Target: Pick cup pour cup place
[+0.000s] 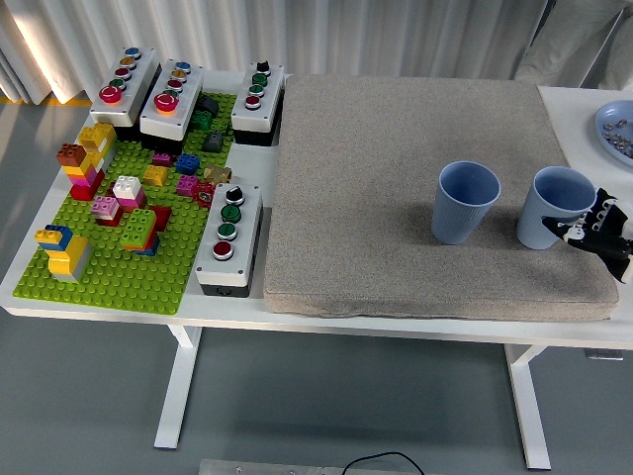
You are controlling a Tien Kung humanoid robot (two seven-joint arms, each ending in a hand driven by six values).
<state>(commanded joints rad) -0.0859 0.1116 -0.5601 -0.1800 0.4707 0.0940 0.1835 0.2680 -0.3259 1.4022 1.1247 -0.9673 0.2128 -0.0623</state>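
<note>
Two blue ribbed cups stand upright on the grey mat: the left cup near the middle right and the right cup close to the mat's right edge. Both look empty from above. My right hand comes in from the right edge, low beside the right cup. Its fingers are spread, and the thumb tip reaches the cup's lower right side without closing around it. The left arm is out of view.
A green brick baseplate with several coloured bricks lies at the left. Several button boxes stand around it, one at the mat's left edge. A blue plate holding small items sits at the far right.
</note>
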